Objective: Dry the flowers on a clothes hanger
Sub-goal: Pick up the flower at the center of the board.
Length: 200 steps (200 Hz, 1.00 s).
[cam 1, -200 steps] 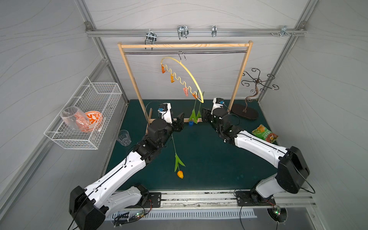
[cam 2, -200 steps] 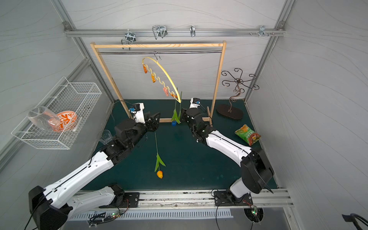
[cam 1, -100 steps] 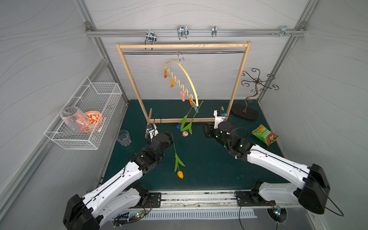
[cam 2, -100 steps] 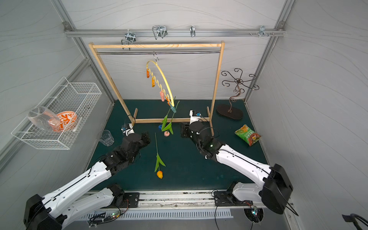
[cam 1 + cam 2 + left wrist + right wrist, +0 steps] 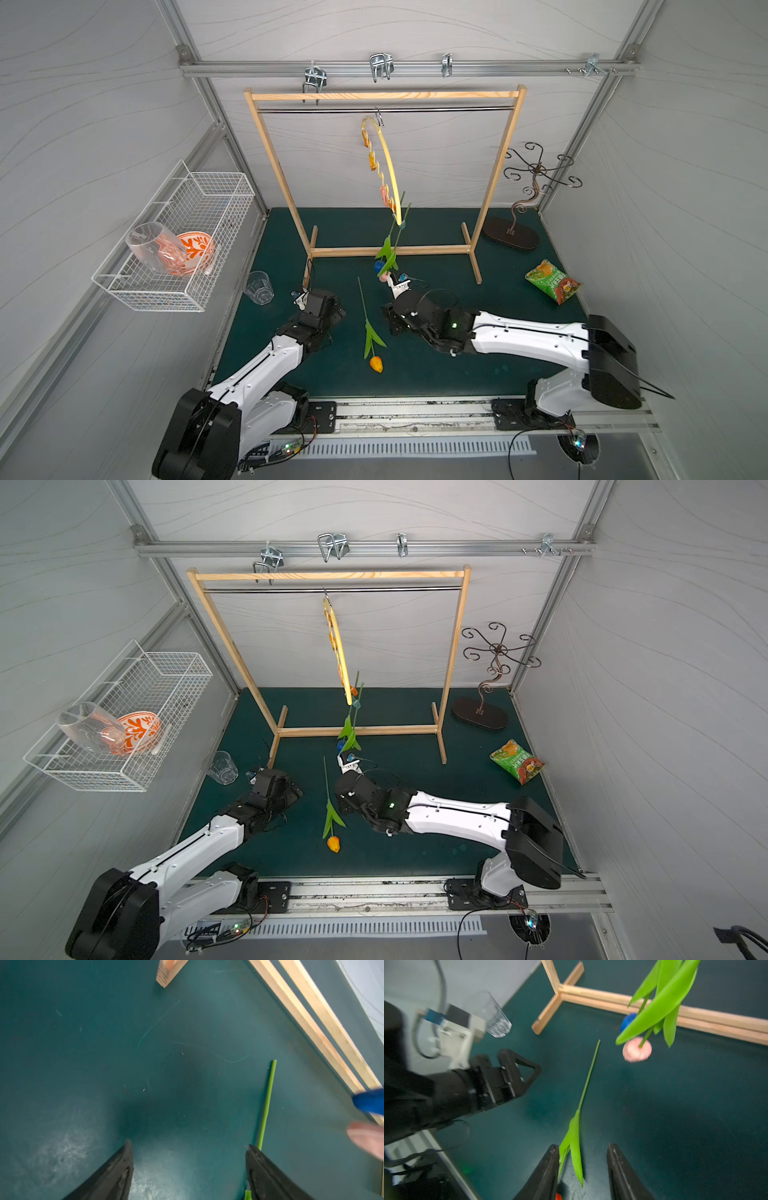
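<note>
Just ahead of the right tool (image 5: 582, 1145) lies the orange tulip (image 5: 574, 1136).

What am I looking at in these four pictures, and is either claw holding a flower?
A white left arm and a white right arm, each with a black two-finger gripper, work over a dark green mat. The two wide pictures come from one overhead camera head; the close-ups come from a camera on each wrist, looking along its gripper. A pale yellow arched hanger hangs on the wooden rack, with a blue tulip and a pink tulip hanging head-down from its lower end. An orange tulip lies flat on the mat between the arms. The left gripper is open over bare mat beside that stem. The right gripper is open, jaws either side of the tulip's leaf; nothing is held.
</note>
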Each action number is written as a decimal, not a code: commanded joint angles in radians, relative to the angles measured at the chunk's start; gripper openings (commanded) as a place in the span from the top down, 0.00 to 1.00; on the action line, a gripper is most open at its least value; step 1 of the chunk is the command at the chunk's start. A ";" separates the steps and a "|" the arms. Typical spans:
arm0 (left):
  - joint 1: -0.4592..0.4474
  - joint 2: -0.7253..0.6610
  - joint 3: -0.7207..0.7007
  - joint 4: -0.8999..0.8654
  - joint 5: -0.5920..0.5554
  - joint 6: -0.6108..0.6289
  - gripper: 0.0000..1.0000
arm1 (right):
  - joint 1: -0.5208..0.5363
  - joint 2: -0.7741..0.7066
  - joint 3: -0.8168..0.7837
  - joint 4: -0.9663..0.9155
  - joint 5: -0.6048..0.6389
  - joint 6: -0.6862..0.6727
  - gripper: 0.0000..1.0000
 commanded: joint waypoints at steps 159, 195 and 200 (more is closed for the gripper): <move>0.005 -0.157 -0.038 0.021 -0.140 -0.080 0.15 | -0.047 0.647 0.497 -0.259 -0.082 0.107 0.67; 0.004 -0.143 -0.033 0.027 -0.133 -0.076 0.16 | -0.052 0.666 0.491 -0.251 -0.100 0.119 0.68; 0.004 -0.142 -0.033 0.026 -0.132 -0.076 0.16 | -0.052 0.667 0.490 -0.248 -0.102 0.123 0.69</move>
